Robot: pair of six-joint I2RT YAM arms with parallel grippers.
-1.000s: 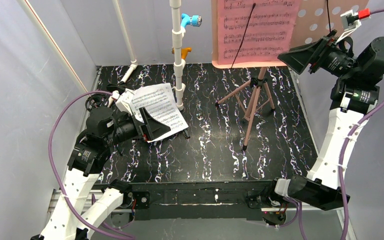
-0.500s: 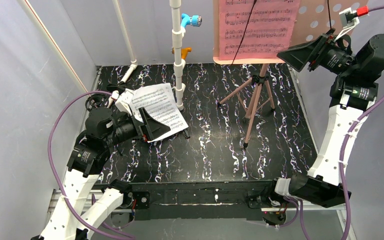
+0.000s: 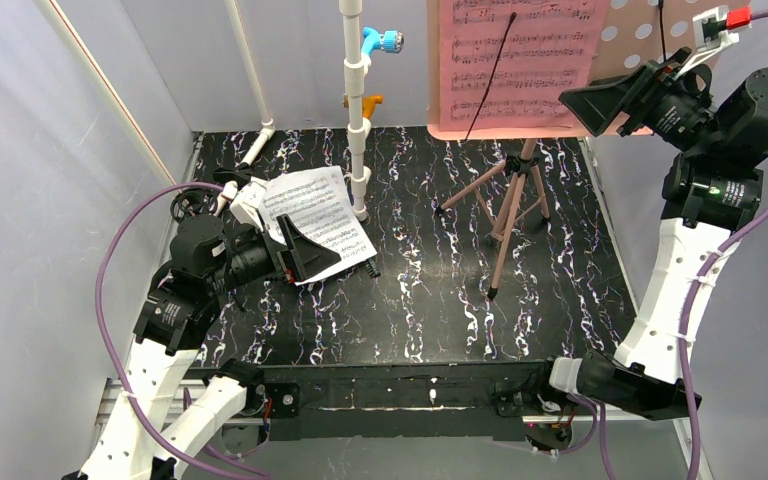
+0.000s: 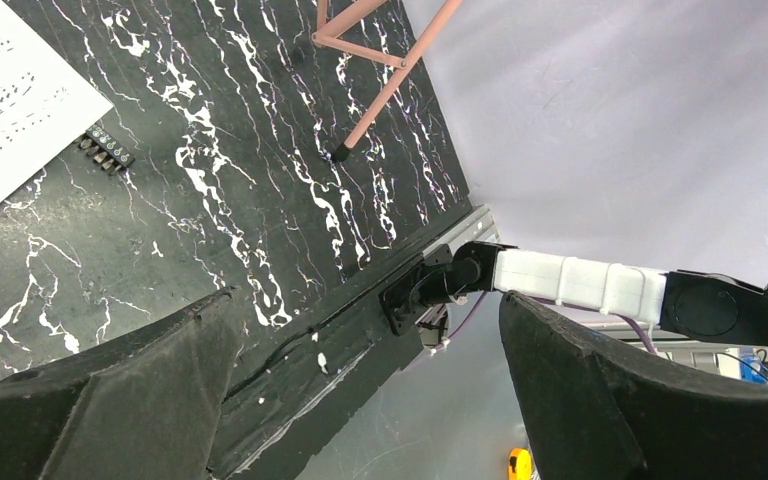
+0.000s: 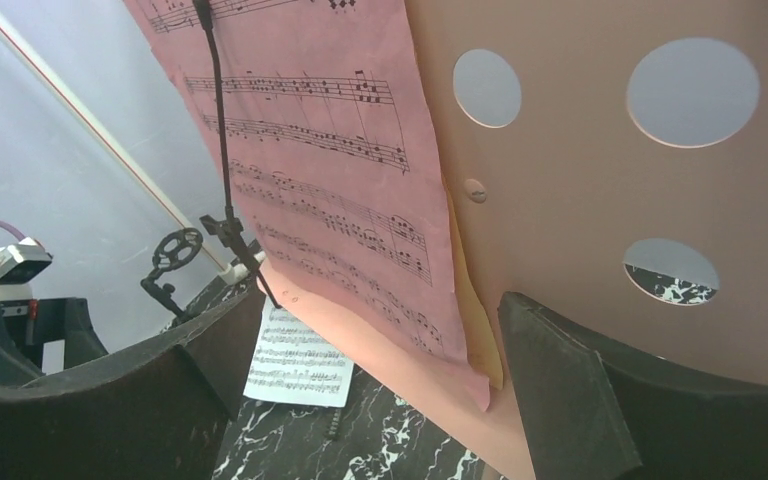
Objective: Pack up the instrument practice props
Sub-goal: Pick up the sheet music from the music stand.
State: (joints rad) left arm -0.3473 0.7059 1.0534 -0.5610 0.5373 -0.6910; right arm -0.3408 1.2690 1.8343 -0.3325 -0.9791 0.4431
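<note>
White links, black joints, black left gripper, purple cables.

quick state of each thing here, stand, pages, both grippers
music stand: upright on its tripod, desk up
pink page: on the desk, under the black wire
yellow page: tucked behind the pink page
white page: flat on the table
left gripper: open, empty
right gripper: open, empty

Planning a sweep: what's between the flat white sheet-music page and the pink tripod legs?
Top view: the white pipe post beside the page, then bare black marbled tabletop up to the legs.
</note>
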